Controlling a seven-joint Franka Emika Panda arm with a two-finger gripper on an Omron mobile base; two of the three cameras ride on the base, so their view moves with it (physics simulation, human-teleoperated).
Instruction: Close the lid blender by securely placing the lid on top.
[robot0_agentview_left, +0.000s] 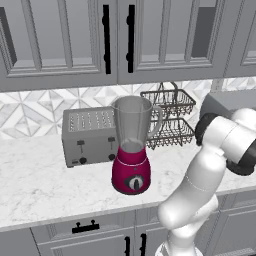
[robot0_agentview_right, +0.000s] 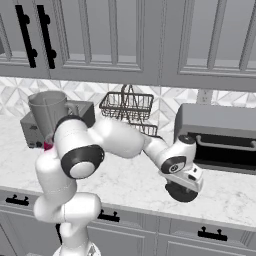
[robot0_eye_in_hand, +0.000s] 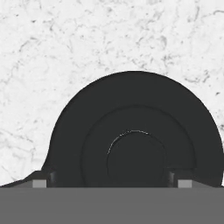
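Observation:
The blender (robot0_agentview_left: 131, 150) stands on the marble counter (robot0_agentview_left: 40, 185), magenta base in front of the toaster, its clear grey jar open at the top. From the right base view its jar (robot0_agentview_right: 47, 112) peeks out behind my arm. Far to the right, near the counter's front edge, the black round lid (robot0_agentview_right: 186, 196) lies flat on the counter. My gripper (robot0_agentview_right: 182, 189) hangs straight over it, very low. In the hand view the lid (robot0_eye_in_hand: 135, 113) looms large, and my gripper (robot0_eye_in_hand: 111, 183) is open, its fingertips (robot0_eye_in_hand: 39, 182) spread to either side of the lid's raised centre.
A boxy silver toaster (robot0_agentview_left: 90, 136) sits behind the blender on its left. A two-tier wire basket (robot0_agentview_left: 170, 117) stands against the tiled wall. A grey oven-like appliance (robot0_agentview_right: 220, 137) is behind the lid to the right. Upper cabinets hang overhead.

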